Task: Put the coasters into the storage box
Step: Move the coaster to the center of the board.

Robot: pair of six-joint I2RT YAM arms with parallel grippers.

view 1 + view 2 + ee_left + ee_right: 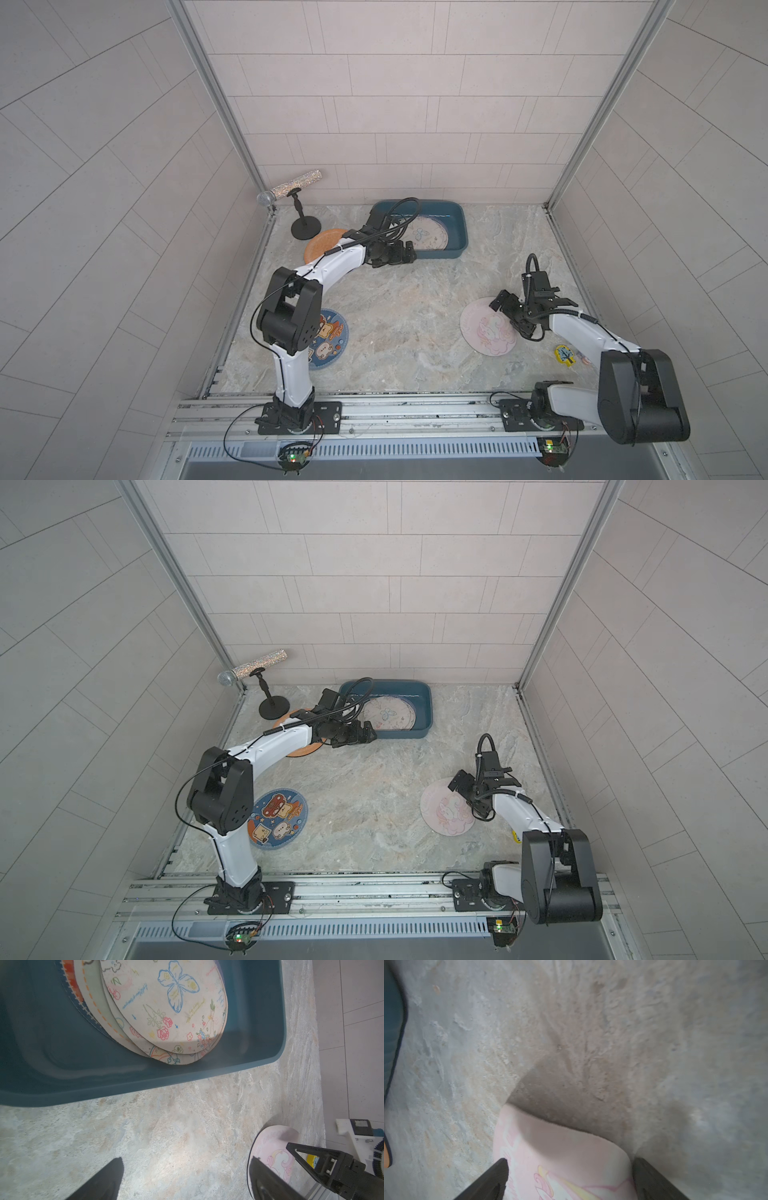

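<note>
The dark teal storage box (460, 232) (428, 717) (145, 1078) stands at the back and holds several stacked coasters, topped by a white butterfly coaster (430, 237) (390, 715) (172, 1007). My left gripper (409, 255) (370, 735) (186, 1159) hangs open and empty just in front of the box's near wall. An orange coaster (322, 245) (303, 750) lies under the left forearm. A blue cartoon coaster (332, 345) (278, 816) lies at the front left. My right gripper (510, 319) (469, 798) (570, 1160) is open, its fingers either side of the pink unicorn coaster (484, 332) (444, 812) (270, 1147) (564, 1147).
A glittery microphone (291, 193) (253, 671) sits on a stand with a black round base (306, 229) (274, 708) at the back left, beside the orange coaster. A small yellow sticker (565, 355) lies near the right arm. Tiled walls close in three sides.
</note>
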